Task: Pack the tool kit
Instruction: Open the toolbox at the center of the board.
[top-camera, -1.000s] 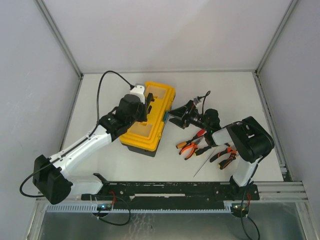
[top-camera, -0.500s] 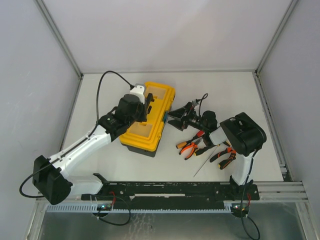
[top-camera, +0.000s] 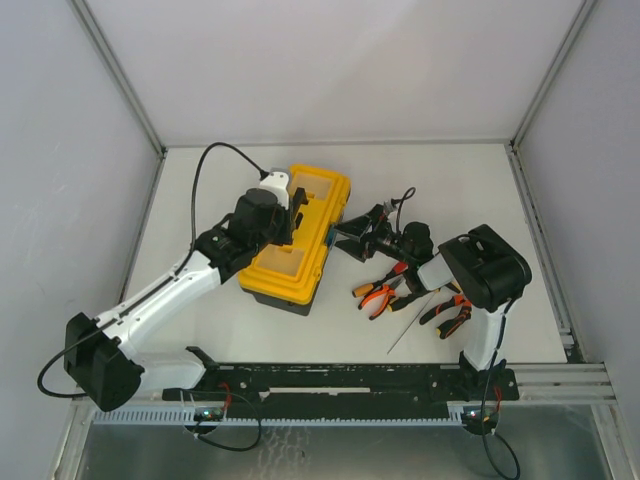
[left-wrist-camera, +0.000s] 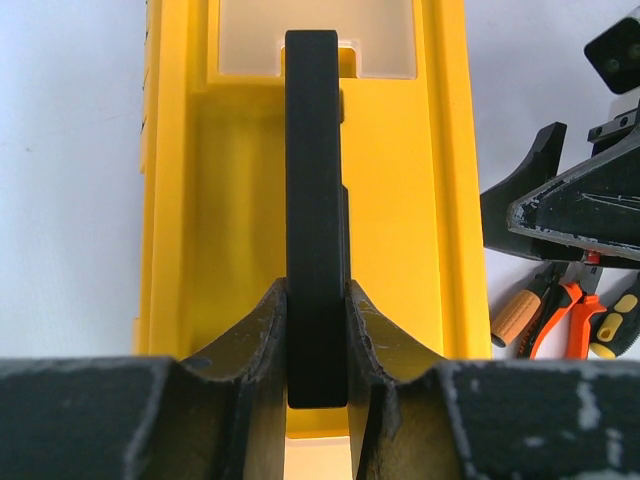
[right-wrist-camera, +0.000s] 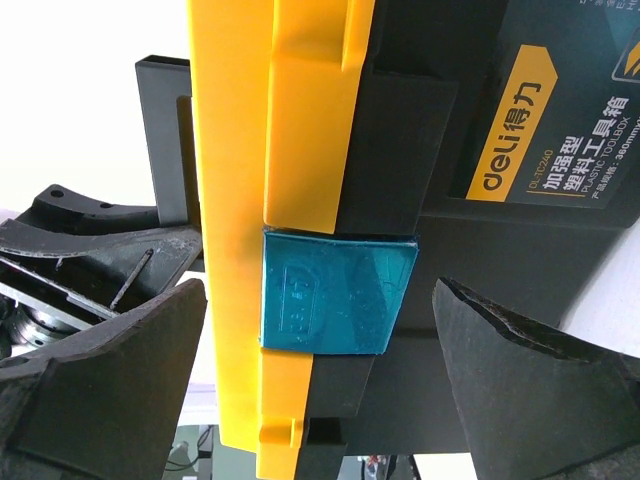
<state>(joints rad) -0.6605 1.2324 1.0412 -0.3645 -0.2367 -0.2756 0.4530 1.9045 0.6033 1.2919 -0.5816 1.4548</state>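
Left jaws grip handle; latch looks fastened.

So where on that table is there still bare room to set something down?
The widest bare stretch of table is at the back right, behind the right arm. Another lies left of the left arm, by the side wall. Nearer the front, right of the toolbox, it's crowded: the right gripper and pliers.

Both arms are white with fat black joints, the left arm and the right arm alike. A thin black cable loops over the left one. The left tool and right tool have black, scratched fingers.
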